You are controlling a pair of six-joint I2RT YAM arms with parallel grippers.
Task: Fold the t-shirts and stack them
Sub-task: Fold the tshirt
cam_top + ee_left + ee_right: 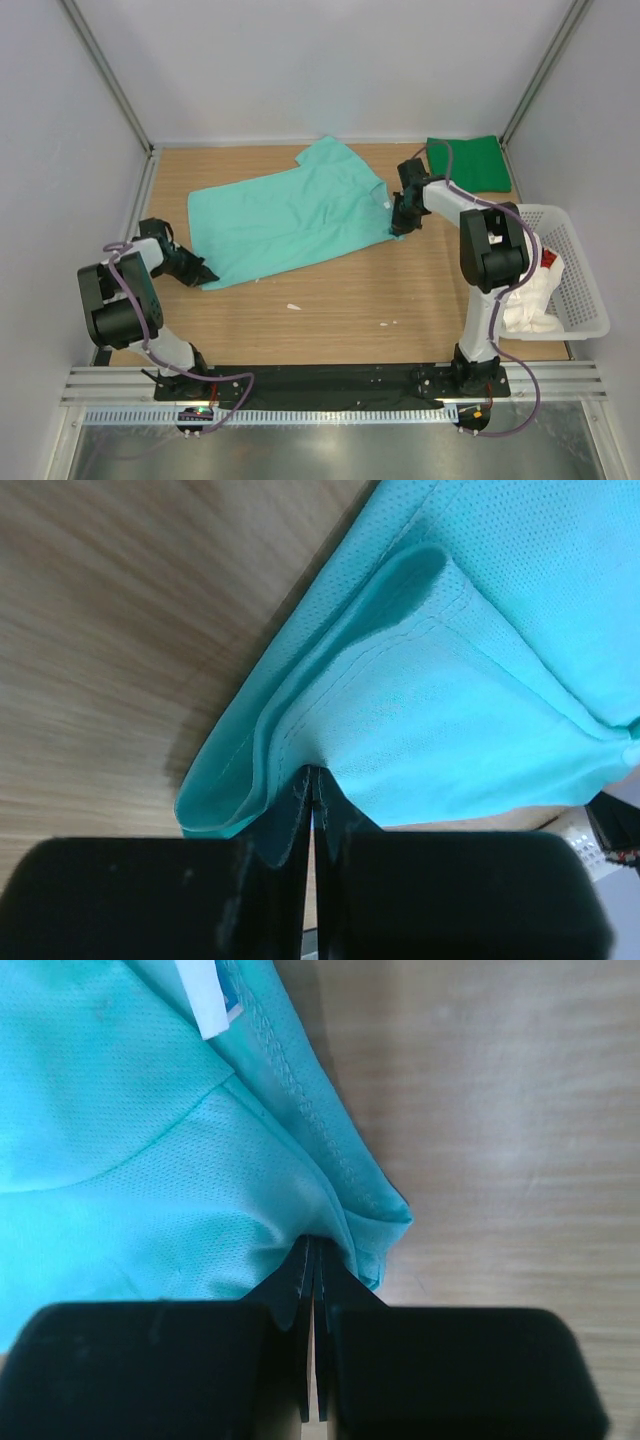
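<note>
The mint-teal t-shirt lies spread across the middle of the table. My left gripper is shut on its near-left hem corner. My right gripper is shut on its right edge by the collar, where a white label shows. The dark green t-shirt lies folded at the far right corner. The white t-shirt sits crumpled in the basket.
A white plastic lattice basket stands at the right edge, with something red beside the white shirt. Small white scraps lie on the wood near the front. Enclosure walls ring the table.
</note>
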